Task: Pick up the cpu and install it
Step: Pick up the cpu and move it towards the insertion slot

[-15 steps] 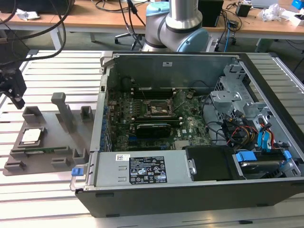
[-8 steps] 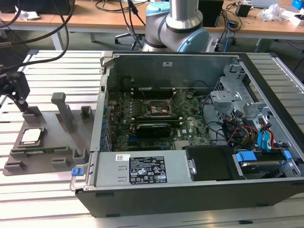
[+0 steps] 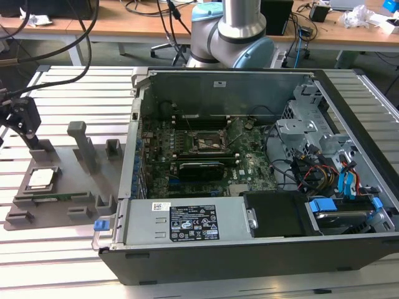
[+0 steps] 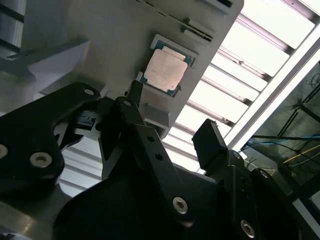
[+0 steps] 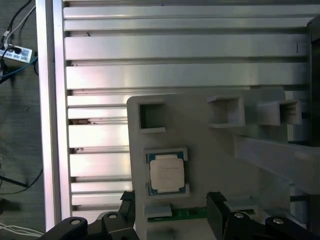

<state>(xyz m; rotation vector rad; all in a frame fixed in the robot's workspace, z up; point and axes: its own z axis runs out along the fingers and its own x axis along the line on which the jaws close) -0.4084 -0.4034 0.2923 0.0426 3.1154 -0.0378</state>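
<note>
The cpu [image 3: 40,179] is a small silver square lying flat in a recess of the grey fixture plate [image 3: 68,193], at the exterior view's left. My gripper [image 3: 28,134] hangs above the plate, just behind the chip and apart from it. In both wrist views the black fingers stand apart with nothing between them: the gripper [image 4: 170,115] is open, with the cpu [image 4: 166,70] beyond its tips. The first wrist view has the cpu [image 5: 166,172] just ahead of the gripper [image 5: 171,202]. The black metal-framed socket [image 3: 209,142] sits on the motherboard [image 3: 249,165] inside the case.
The open computer case [image 3: 143,112] lies on the slatted aluminium table [image 3: 75,261], with drive cages and cables at the exterior view's right. Grey posts [image 3: 81,143] rise from the fixture plate. A green memory stick [image 5: 190,214] lies in a slot beside the cpu.
</note>
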